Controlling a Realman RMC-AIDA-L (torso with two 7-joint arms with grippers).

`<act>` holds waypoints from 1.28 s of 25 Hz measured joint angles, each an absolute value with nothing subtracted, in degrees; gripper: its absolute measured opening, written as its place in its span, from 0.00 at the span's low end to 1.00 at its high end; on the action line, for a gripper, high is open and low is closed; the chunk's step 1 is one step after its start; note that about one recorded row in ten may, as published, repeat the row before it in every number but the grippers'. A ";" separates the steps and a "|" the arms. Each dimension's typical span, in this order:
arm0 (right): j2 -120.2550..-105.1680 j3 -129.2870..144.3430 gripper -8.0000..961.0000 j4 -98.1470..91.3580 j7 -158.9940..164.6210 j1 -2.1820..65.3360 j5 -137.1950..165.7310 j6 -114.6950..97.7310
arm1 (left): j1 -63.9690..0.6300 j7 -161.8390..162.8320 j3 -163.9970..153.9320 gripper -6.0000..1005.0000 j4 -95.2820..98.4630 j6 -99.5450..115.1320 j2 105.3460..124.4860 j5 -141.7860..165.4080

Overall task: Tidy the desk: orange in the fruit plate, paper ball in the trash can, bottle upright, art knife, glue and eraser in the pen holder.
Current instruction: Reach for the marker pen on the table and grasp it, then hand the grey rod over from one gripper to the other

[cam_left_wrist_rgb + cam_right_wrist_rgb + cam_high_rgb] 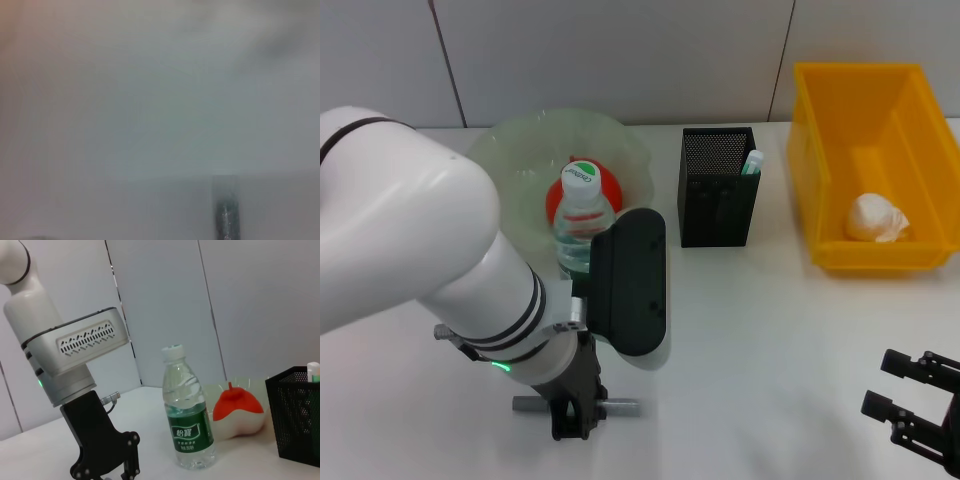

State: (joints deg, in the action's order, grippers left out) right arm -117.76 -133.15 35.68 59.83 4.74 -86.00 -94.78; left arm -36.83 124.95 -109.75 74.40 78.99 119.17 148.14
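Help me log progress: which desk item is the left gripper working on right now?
The grey art knife lying on the table; the left gripper straddles it. The bottle already stands upright.

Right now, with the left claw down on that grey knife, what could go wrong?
The art knife is thin and lies flat on the desk, so the left claw may slip off it. The upright bottle stands close behind the arm; lifting toward the pen holder could topple it.

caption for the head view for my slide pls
Left gripper down over the grey art knife on the desk; bottle upright, paper ball binned.
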 joint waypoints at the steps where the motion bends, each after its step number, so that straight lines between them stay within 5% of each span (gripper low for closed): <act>1: -117.76 -133.15 0.61 35.68 59.83 4.74 -86.00 -94.78 | -36.84 124.93 -109.63 0.15 74.40 79.01 119.17 148.04; 21: -118.23 -141.44 0.61 35.26 59.85 4.78 -86.06 -97.57 | -34.65 123.65 -105.35 0.15 82.73 83.50 118.91 141.36; 32: -118.85 -157.50 0.61 29.58 58.41 6.01 -86.11 -98.18 | -26.71 115.18 -97.18 0.15 95.60 79.56 118.82 121.63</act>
State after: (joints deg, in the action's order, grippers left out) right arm -118.85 -157.50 29.58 58.41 6.01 -86.11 -98.18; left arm -26.71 115.18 -97.18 95.60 79.56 118.82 121.63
